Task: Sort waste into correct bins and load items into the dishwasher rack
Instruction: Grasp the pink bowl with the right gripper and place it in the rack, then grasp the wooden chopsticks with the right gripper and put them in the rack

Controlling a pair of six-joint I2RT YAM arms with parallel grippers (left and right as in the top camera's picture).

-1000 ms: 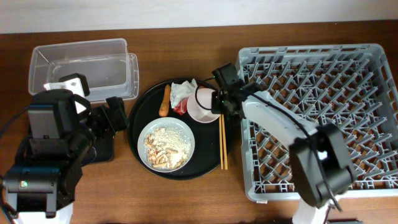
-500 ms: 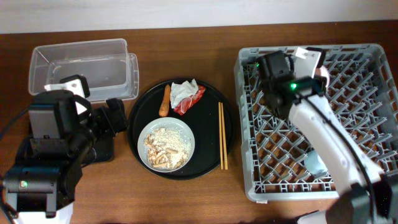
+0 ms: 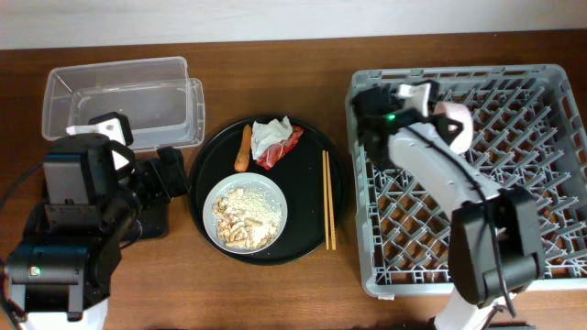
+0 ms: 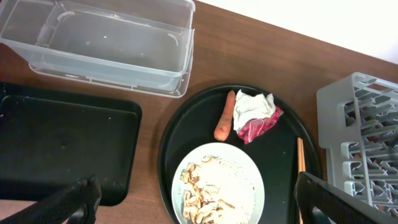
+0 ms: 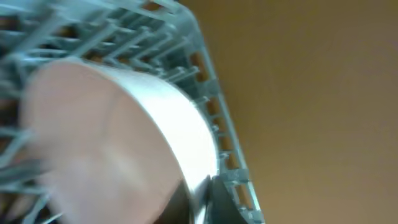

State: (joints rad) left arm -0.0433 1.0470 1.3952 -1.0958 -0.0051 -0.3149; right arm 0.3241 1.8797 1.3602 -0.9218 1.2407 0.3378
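My right gripper (image 3: 437, 114) is shut on the rim of the white bowl (image 3: 458, 126) and holds it tilted on edge over the back of the grey dishwasher rack (image 3: 541, 78). The right wrist view shows the bowl (image 5: 106, 137) close up, its rim pinched between the fingers (image 5: 208, 194). An orange carrot (image 3: 243, 148), a crumpled napkin (image 3: 271, 133), a red wrapper (image 3: 282, 151), chopsticks (image 3: 327, 211) and a pale plate (image 3: 280, 197) of beige scraps (image 3: 243, 218) lie on the round black tray. My left gripper (image 4: 202, 200) is open, above the shallow black tray. The blue cup is hidden.
The clear tub (image 3: 119, 92) stands at the back left. The shallow black tray (image 4: 62, 149) lies in front of it, under my left arm. The large round black tray (image 3: 312, 243) sits between the bins and the rack. The rack's left wall (image 4: 354, 124) is close to the chopsticks.
My right arm lifted the white bowl off the round black tray and carried it right, over the rack's back. Since half a second ago it has lowered and tilted. The left arm is still.
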